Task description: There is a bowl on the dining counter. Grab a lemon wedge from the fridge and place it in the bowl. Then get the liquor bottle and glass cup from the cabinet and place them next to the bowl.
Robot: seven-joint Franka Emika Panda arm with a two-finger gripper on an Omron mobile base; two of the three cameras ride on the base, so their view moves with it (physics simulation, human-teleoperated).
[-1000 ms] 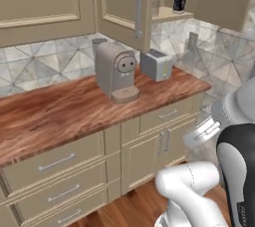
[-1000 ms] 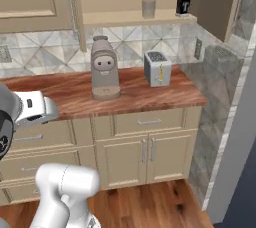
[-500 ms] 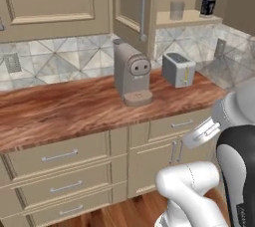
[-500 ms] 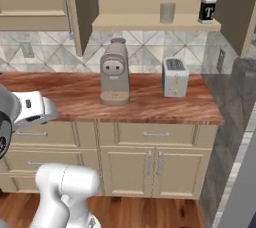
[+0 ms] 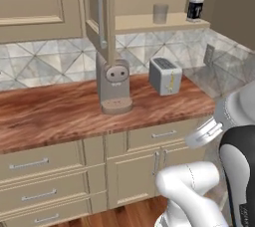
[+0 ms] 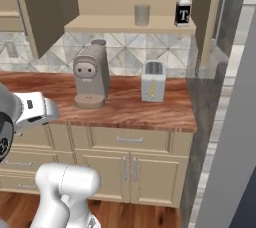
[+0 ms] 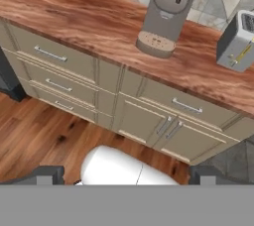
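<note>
Two task items are sitting on the open tan cabinet shelf (image 6: 100,23): the white liquor bottle with a black label (image 6: 183,8) near its right end, the grey glass cup (image 6: 142,15) well apart toward the middle. Below, a grey coffee machine (image 6: 90,75) and silver toaster (image 6: 153,81) are standing along the wooden worktop's (image 6: 165,112) back edge. The dark fingertips (image 7: 47,174) are spread wide apart, holding nothing.
</note>
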